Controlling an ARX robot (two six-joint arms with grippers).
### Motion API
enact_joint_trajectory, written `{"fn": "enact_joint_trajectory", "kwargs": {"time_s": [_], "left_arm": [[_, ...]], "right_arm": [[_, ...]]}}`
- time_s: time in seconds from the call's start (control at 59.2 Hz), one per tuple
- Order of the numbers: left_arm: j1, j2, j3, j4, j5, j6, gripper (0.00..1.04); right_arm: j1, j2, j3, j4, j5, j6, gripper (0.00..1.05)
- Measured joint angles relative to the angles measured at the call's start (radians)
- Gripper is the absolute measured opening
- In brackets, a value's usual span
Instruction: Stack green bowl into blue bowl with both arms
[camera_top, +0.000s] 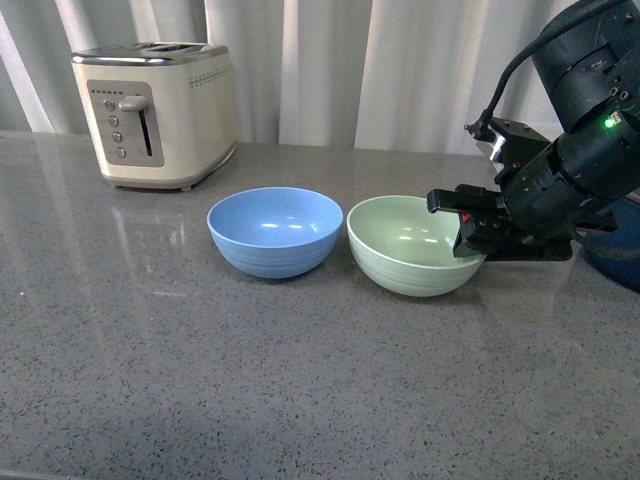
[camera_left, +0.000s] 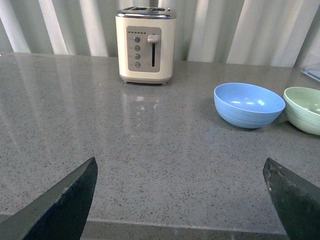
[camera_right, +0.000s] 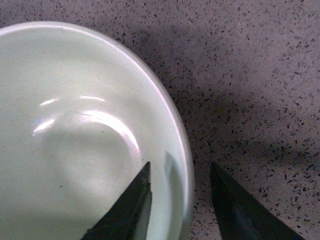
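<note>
The green bowl (camera_top: 412, 243) leans to the right on the grey counter, right of the blue bowl (camera_top: 274, 230), with a small gap between them. My right gripper (camera_top: 462, 222) is open and straddles the green bowl's right rim (camera_right: 184, 150), one jaw inside the bowl and one outside. Both bowls show in the left wrist view, the blue bowl (camera_left: 248, 105) and the green bowl (camera_left: 304, 109) at the picture's edge. My left gripper (camera_left: 180, 172) is open and empty, low over the counter's near part, well away from the bowls. The left arm is out of the front view.
A cream toaster (camera_top: 156, 113) stands at the back left of the counter (camera_top: 250, 380). A dark navy pot (camera_top: 618, 250) sits at the right edge behind my right arm. A pale curtain hangs behind.
</note>
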Motion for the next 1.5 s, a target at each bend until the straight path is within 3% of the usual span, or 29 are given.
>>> {"fn": "enact_joint_trajectory", "kwargs": {"time_s": [0.118, 0.236, 0.76, 1.503], "left_arm": [[0.000, 0.000, 0.000, 0.000, 0.000, 0.000, 0.98], [0.000, 0.000, 0.000, 0.000, 0.000, 0.000, 0.98], [0.000, 0.000, 0.000, 0.000, 0.000, 0.000, 0.98], [0.000, 0.000, 0.000, 0.000, 0.000, 0.000, 0.98]], "right_arm": [[0.000, -0.007, -0.025, 0.009, -0.004, 0.000, 0.11], [-0.004, -0.035, -0.031, 0.021, -0.019, -0.003, 0.01], [-0.023, -0.103, 0.002, -0.036, -0.033, -0.053, 0.01], [0.182, 0.013, 0.307, -0.131, -0.140, -0.065, 0.01]]}}
